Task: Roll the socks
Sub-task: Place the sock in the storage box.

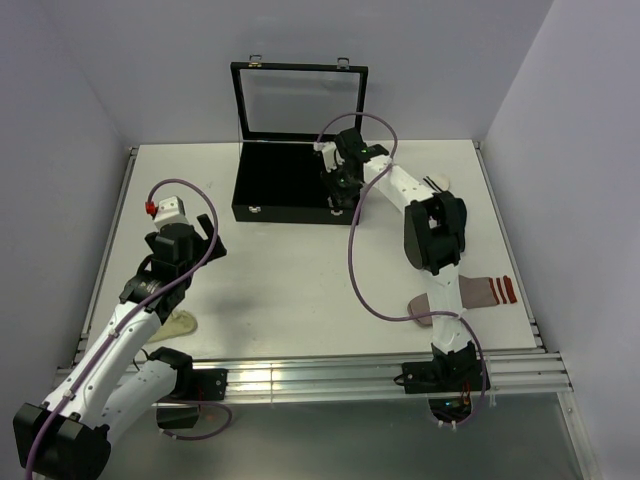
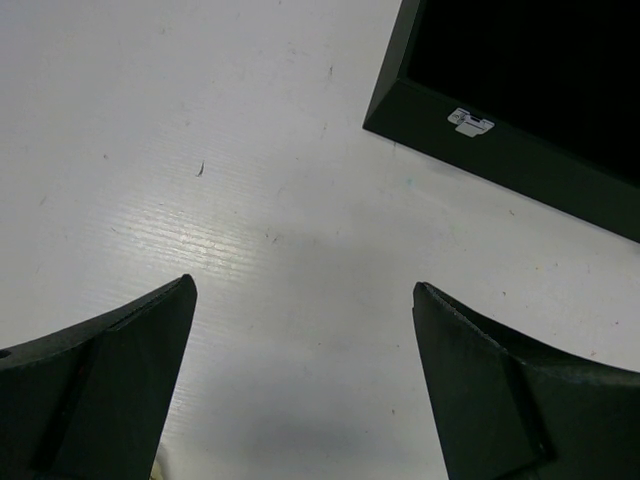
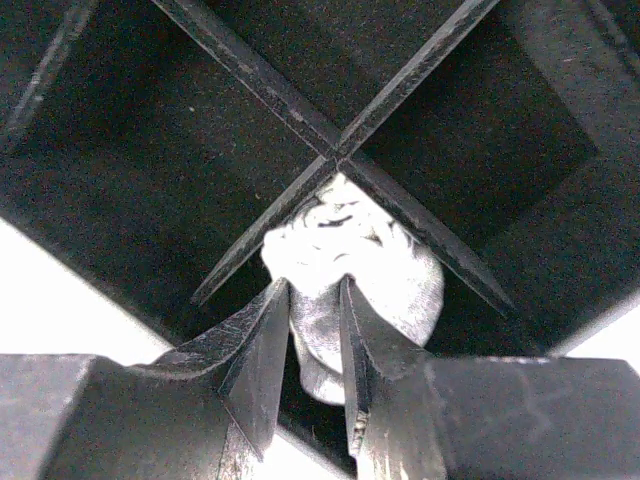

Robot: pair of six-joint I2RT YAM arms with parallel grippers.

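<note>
I read this as partway through. One rolled sock (image 3: 395, 270), pale grey-white, sits bundled in a compartment of the black box (image 1: 290, 212), tucked right against the crossing of the dividers (image 3: 335, 150). My right gripper (image 3: 315, 290) has its fingers close together with a fold of that bundle pinched between them. So one roll looks made and boxed, though not yet let go. Three socks look left to do, as I judge it. A striped sock (image 1: 487, 291) lies flat and unrolled well to the front-right of the box, its toe end partly under my right arm. A sliver of another sock (image 1: 437, 182), white with dark cuff stripes, shows just right of the box, mostly behind that arm. My left gripper (image 2: 305, 290) hangs spread wide over bare table (image 2: 200, 150) to the front-left of the box, holding nothing. A pale shape (image 1: 181, 323) lies further front-left of the box beside my left arm, and it looks like a sock. From above, the box's inside is plain black, so I cannot tell which compartment holds the bundle or whether the others are filled.
</note>
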